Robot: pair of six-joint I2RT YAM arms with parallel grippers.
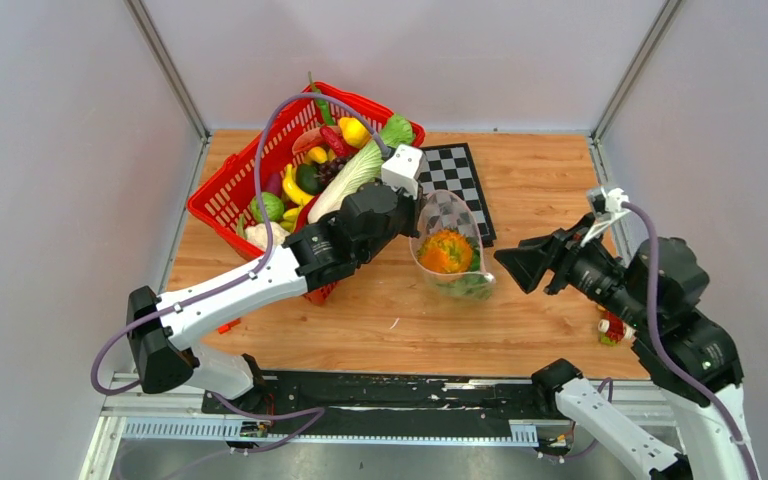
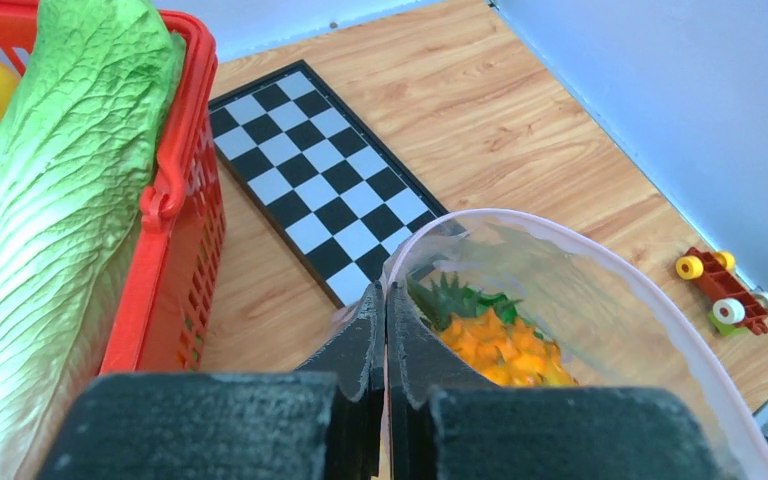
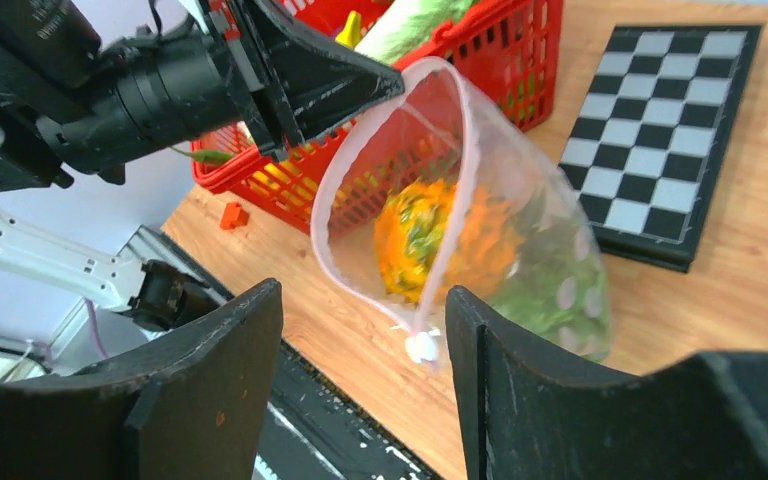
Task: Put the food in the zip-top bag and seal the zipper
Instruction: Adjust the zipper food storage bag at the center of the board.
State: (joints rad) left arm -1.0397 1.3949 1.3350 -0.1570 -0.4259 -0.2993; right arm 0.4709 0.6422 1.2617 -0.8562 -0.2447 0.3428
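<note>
The clear zip-top bag (image 1: 447, 213) stands open on the table, mouth up, with an orange pumpkin-like piece (image 1: 446, 250) and green leaves (image 1: 472, 286) inside. My left gripper (image 1: 416, 213) is shut on the bag's pale pink zipper strip (image 2: 580, 240) at its left end and holds the mouth up. In the left wrist view its fingers (image 2: 372, 330) pinch the rim. My right gripper (image 1: 508, 268) is open just right of the bag. In the right wrist view (image 3: 363, 292) the white zipper slider (image 3: 421, 346) hangs between its fingers, untouched. More food lies in the red basket (image 1: 222, 195).
The basket holds a long lettuce (image 1: 355, 175), bananas (image 1: 293, 190), a lemon (image 1: 353, 130) and other pieces. A chessboard (image 1: 457, 172) lies behind the bag. A small toy (image 1: 612, 327) sits at the table's right edge. Grey walls close three sides.
</note>
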